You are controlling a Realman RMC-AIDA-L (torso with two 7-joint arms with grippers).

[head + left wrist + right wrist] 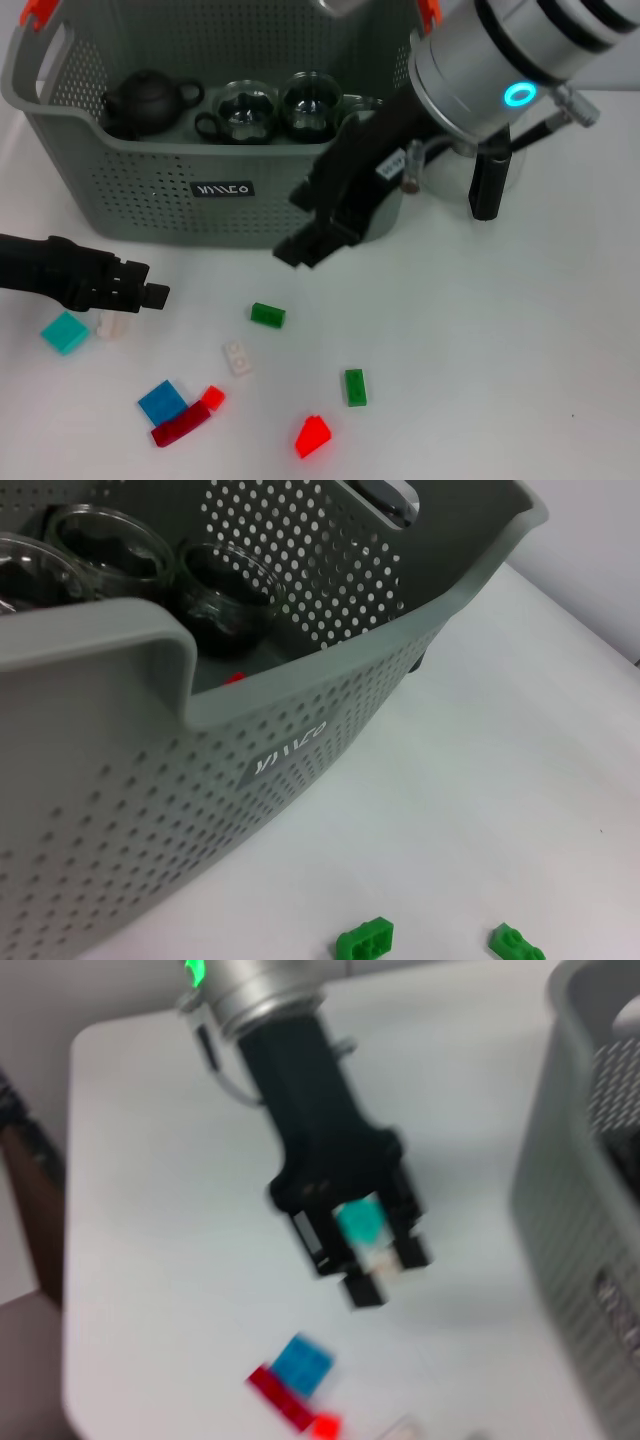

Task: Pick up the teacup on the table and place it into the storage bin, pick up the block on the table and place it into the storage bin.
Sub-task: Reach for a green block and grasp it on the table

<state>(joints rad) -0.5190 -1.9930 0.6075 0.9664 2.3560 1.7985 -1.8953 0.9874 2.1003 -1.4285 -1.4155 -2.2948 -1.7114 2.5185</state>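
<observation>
The grey perforated storage bin (130,190) stands at the back left, its wall (150,810) filling the left wrist view. Inside it sit three glass teacups (247,110) (313,105) and a black teapot (148,100). Several blocks lie on the table in front. Among them are a green block (267,315), a teal block (65,332) and a white block (112,325). My left gripper (155,295) hovers low just right of the teal and white blocks. It is open and empty (365,1260). My right gripper (300,245) hangs at the bin's front right corner.
More blocks are scattered near the front: white (238,357), green (355,386), blue (162,402), dark red (180,425) and red (313,436). A glass jug with a black handle (487,185) stands right of the bin, behind my right arm.
</observation>
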